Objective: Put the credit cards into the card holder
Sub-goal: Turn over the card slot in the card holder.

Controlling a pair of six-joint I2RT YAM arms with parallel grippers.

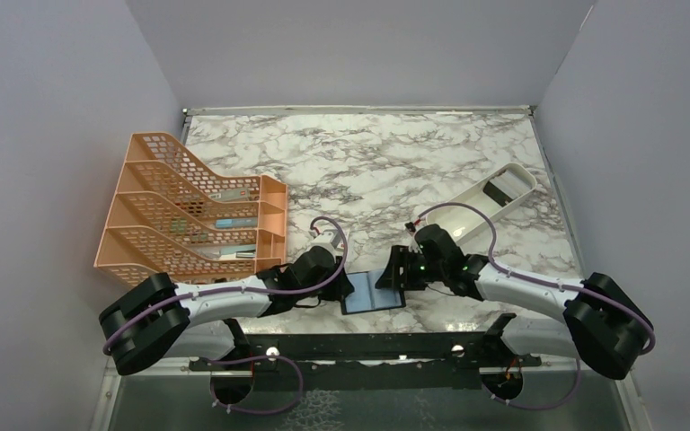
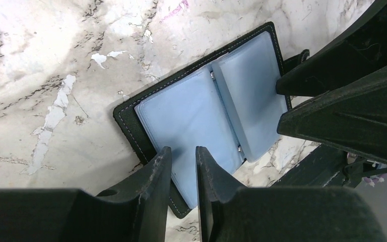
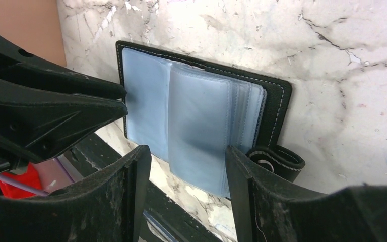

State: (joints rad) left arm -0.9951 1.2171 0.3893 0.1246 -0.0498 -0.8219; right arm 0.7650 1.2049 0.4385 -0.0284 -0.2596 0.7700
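The card holder (image 1: pixel 373 294) lies open on the marble table (image 1: pixel 368 162), close to the near edge and midway between your two arms. Its black cover faces down and its blue-grey lining faces up. A stack of clear plastic sleeves (image 3: pixel 201 116) fans out from the spine, and only the pale lining shows through them. The closing strap (image 3: pixel 277 159) curls out from the holder's right side.

Your left gripper (image 2: pixel 182 151) sits over the holder's left edge. Its fingers stand a narrow gap apart with nothing between them, and the lining shows through the gap. Your right gripper (image 3: pixel 186 151) is over the right half, its fingers spread wide to either side of the sleeve stack. You cannot tell from these views whether they touch it.

At the far right, the long white tray (image 1: pixel 481 208) lies at an angle, with what looks like the black card (image 1: pixel 503 190) resting flat toward its far end. At the far left stands the orange mesh file rack (image 1: pixel 189 215). Its tiers hold a few flat items too small to identify.
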